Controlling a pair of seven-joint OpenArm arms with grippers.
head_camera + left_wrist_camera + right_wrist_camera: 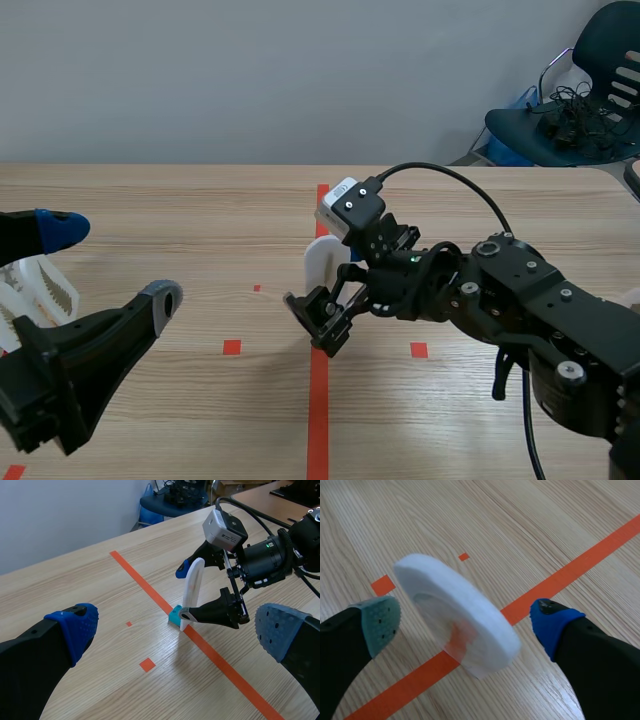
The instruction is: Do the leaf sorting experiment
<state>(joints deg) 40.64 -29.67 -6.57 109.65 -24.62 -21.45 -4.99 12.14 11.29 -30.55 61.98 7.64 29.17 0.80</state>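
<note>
The white piece (192,587) stands up on the red line (145,587), out in the middle of the table (200,200). The right gripper (335,290) is around it, one finger on each side. The fingers are wide apart and hold nothing. The left gripper (108,262) hangs off to the side, well away. It is wide open too, and it holds nothing.

I think this is the grab step, just before the squeeze. Next, the right fingers need to close on the two flat sides of the piece. They should close evenly, or the thin piece may tip over.

The right wrist view shows a gap between the piece and each finger, so there is no grip yet. The left wrist view does not make that plain: there one fingertip looks very near the foot of the piece. But only that view shows a small blue block (175,616) at the foot. Only the scene view shows a white ribbed thing (35,290) beside the left gripper.
</note>
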